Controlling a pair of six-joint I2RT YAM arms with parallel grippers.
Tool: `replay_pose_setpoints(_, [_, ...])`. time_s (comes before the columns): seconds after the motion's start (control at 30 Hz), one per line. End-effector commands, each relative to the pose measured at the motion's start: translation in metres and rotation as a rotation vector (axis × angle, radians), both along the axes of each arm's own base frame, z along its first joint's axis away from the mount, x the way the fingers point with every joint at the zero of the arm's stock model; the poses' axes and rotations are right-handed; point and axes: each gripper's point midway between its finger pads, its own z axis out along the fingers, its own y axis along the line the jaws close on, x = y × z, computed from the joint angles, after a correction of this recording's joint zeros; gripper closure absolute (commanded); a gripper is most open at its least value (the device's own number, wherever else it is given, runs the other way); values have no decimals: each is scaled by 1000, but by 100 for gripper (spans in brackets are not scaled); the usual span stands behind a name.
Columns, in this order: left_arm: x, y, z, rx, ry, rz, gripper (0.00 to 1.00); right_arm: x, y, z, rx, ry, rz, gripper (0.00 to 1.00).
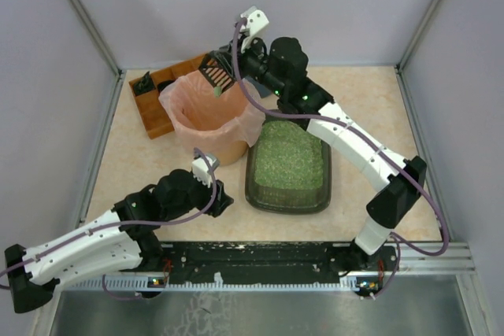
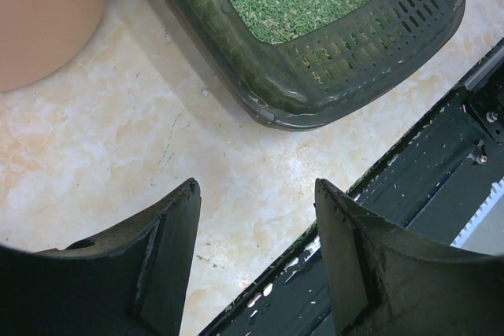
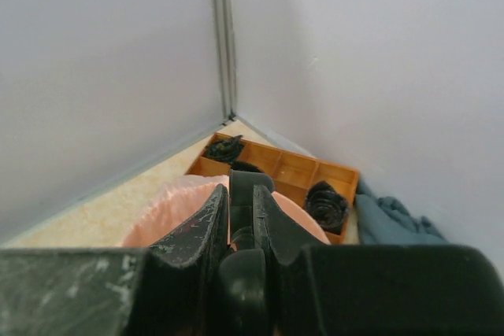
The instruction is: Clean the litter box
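Worktop (image 1: 370, 100) view: right fingers (image 3: 201, 234) clench scoop (image 1: 218, 75) over bin (image 1: 206, 116), 10 o'clock of box (image 1: 287, 167), probably dumping; left fingers (image 2: 169, 241) spread, idle.

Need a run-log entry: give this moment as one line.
right gripper: shut on scoop, over bin | left gripper: open, empty, beside litter box

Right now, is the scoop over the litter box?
No, the scoop is held above the pink-bagged bin, beside the litter box.
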Motion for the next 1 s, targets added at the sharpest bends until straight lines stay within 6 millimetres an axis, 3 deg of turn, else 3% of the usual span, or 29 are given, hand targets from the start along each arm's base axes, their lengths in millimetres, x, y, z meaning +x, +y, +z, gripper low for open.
replay_pose_setpoints(0.0, [3, -4, 18, -41, -13, 11, 34, 2, -25, 49, -33, -173, -99, 100])
replay_pose_setpoints(0.17, [4, -10, 18, -53, 6, 9, 34, 2, -30, 60, -38, -186, -120, 100])
replay_pose_setpoints(0.3, [3, -17, 15, -79, 20, 2, 34, 2, -33, 49, 4, -104, -135, 100])
replay_pose_setpoints(0.4, [5, -22, 11, -90, 22, -2, 34, -8, -52, 48, 97, -13, -175, 100])
replay_pose_setpoints(0.43, [6, -24, 9, -87, 23, 0, 34, -9, -56, 37, 124, 43, -179, 100])
replay_pose_setpoints(0.57, [11, -32, 5, -83, 25, -4, 34, -11, -94, 11, 368, 303, -221, 100])
replay_pose_setpoints(0.67, [11, -41, 3, -82, 38, -24, 34, -14, -132, -11, 566, 433, -226, 100])
replay_pose_setpoints(0.83, [14, -50, -2, -72, 47, -45, 34, -27, -196, -39, 797, 510, -225, 100])
replay_pose_setpoints(0.97, [17, -56, -6, -68, 44, -52, 34, -40, -234, -60, 834, 513, -263, 100])
